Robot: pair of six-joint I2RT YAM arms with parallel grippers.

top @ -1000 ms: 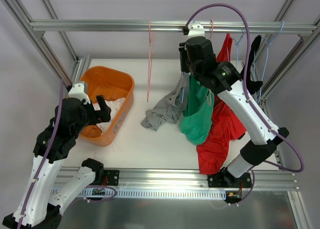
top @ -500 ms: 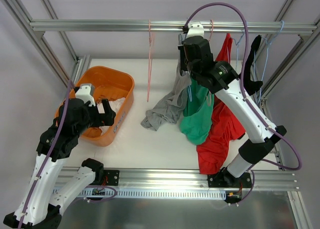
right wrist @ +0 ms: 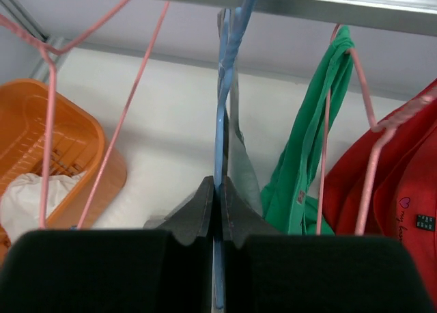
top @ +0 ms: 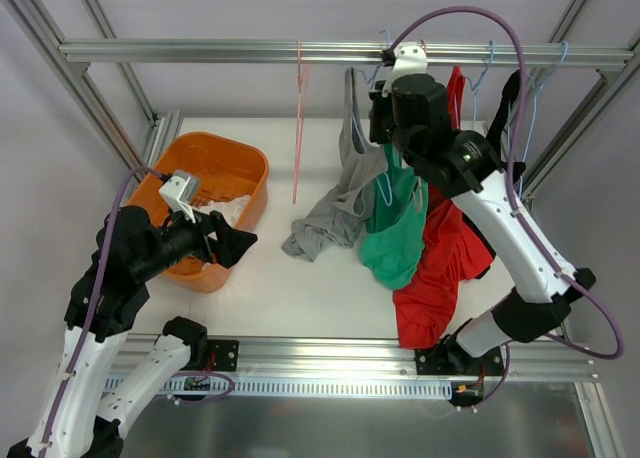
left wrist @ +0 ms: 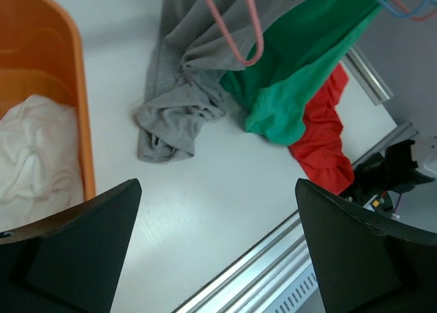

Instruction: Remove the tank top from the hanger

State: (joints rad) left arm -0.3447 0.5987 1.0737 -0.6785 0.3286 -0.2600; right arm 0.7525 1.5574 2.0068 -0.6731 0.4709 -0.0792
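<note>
The grey tank top [top: 328, 224] hangs by one strap from a blue hanger [top: 384, 186], and its lower part lies bunched on the white table. My right gripper [top: 392, 113] is shut on the blue hanger's wire [right wrist: 229, 67] just under the rail, with grey fabric [right wrist: 240, 159] beside the fingers. My left gripper [top: 236, 246] is open and empty, high over the right side of the basket. In the left wrist view the grey top [left wrist: 179, 101] lies ahead of the open left gripper [left wrist: 217, 184].
An orange basket [top: 262, 183] holding white cloth [top: 226, 214] stands at the left. An empty pink hanger [top: 298, 128] hangs from the top rail [top: 200, 50]. A green top [top: 395, 240] and a red top [top: 440, 273] hang at the right, along with more hangers.
My right gripper has closed on the blue hanger. My left gripper has turned and moved a little to the right, still over the basket.
</note>
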